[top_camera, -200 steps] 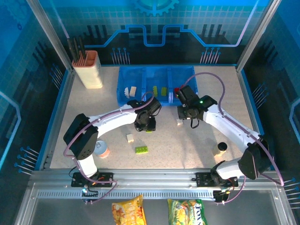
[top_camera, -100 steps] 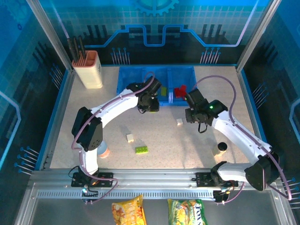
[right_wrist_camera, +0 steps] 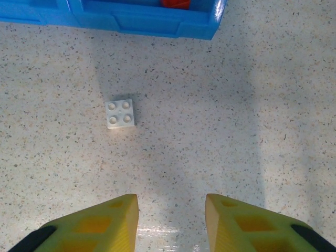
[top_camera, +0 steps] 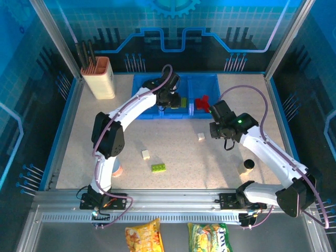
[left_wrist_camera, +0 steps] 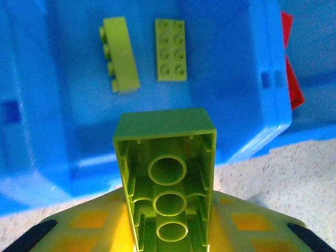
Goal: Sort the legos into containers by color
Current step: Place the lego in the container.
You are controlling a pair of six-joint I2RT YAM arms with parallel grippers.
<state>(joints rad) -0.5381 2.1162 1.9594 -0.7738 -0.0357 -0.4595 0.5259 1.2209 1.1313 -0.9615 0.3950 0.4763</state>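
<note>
My left gripper (left_wrist_camera: 167, 223) is shut on a lime green lego (left_wrist_camera: 165, 168), its hollow underside facing the camera. It hangs over the near edge of the middle bin of the blue containers (left_wrist_camera: 52, 131), where two green legos (left_wrist_camera: 119, 55) (left_wrist_camera: 170, 50) lie. A red lego (left_wrist_camera: 290, 68) sits in the bin to the right. In the top view the left gripper (top_camera: 169, 100) is over the tray (top_camera: 142, 81). My right gripper (right_wrist_camera: 171, 210) is open over bare table, with a white lego (right_wrist_camera: 120, 114) ahead and to its left. The right gripper (top_camera: 216, 113) stands by the tray's right front corner.
On the table lie a white lego (top_camera: 145, 154), a green lego (top_camera: 158, 167) and another white one (top_camera: 201, 136). A can with an orange label (top_camera: 116, 169) stands by the left arm's base, a small dark-topped jar (top_camera: 247, 166) at the right. A beige utensil holder (top_camera: 101, 79) stands back left.
The left arm carried the green lego from the table's middle back to the tray's middle bin. The right arm shifted slightly right, away from the tray.
</note>
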